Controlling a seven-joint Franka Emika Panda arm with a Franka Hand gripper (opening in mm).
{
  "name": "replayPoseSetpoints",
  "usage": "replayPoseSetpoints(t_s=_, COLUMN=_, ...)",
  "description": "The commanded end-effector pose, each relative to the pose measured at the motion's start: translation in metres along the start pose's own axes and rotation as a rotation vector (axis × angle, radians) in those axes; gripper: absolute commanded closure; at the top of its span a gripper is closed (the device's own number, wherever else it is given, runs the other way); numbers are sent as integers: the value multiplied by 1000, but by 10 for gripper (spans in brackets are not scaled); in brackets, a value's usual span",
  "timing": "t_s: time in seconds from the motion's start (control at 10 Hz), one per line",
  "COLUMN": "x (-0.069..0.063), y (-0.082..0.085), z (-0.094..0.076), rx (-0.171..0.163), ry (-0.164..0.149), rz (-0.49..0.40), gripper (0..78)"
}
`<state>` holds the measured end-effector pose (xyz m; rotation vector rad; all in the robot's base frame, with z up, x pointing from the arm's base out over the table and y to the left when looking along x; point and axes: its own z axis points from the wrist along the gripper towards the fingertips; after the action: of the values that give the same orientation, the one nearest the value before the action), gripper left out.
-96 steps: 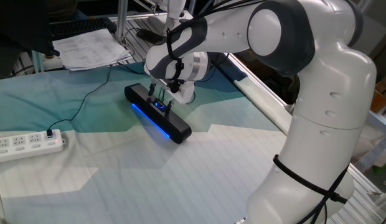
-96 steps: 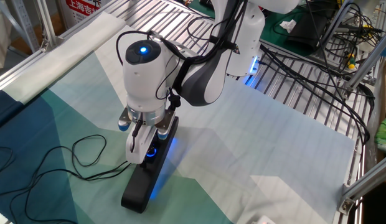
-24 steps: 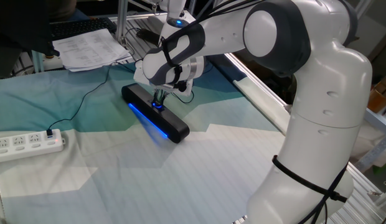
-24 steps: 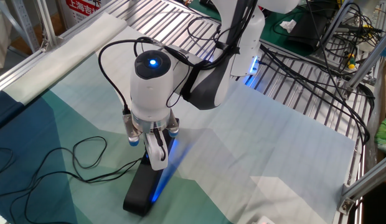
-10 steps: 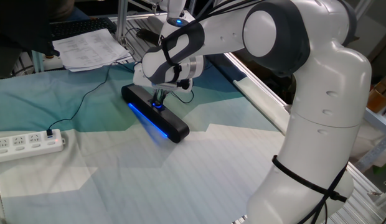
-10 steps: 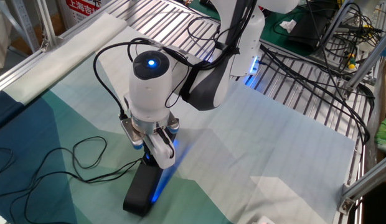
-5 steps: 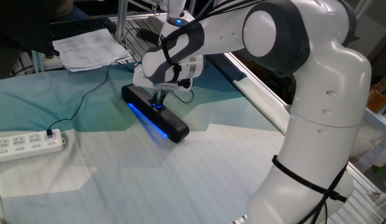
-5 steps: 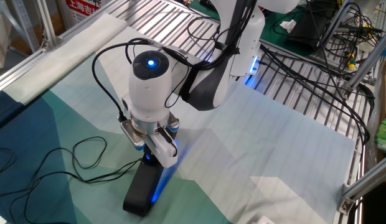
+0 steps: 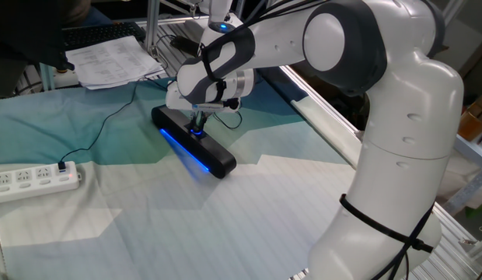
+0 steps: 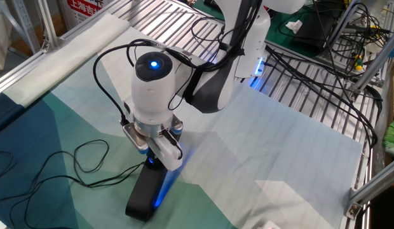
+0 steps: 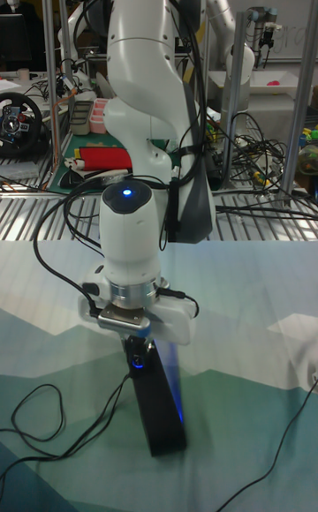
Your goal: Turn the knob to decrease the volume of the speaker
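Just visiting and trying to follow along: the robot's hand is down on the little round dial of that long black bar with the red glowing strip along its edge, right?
Nearly. The strip glows blue, not red, as one fixed view shows along the long slim black soundbar. The rest holds: the hand is down at the small round black dial, which sits on that bar.

White Panda arm bent low, wrist vertical, gripper [image 9: 198,123] pointing down, fingers nearly together
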<state>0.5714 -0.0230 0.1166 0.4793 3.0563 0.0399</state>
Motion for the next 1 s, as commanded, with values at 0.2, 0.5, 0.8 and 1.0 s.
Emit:
replayPoseSetpoints(t_s=0.2, x=27, y=-3, z=39, rx=17, ry=85, rz=-512, gripper=764)
replayPoseSetpoints(t_s=0.5, x=28, y=-4, z=39, rx=18, ry=85, rz=-542, gripper=764)
replayPoseSetpoints(t_s=0.8, x=29, y=-5, z=39, rx=21, ry=82, rz=-552, gripper=764)
replayPoseSetpoints(t_s=1.0, x=29, y=-5, z=39, rx=21, ry=82, rz=-551, gripper=764)
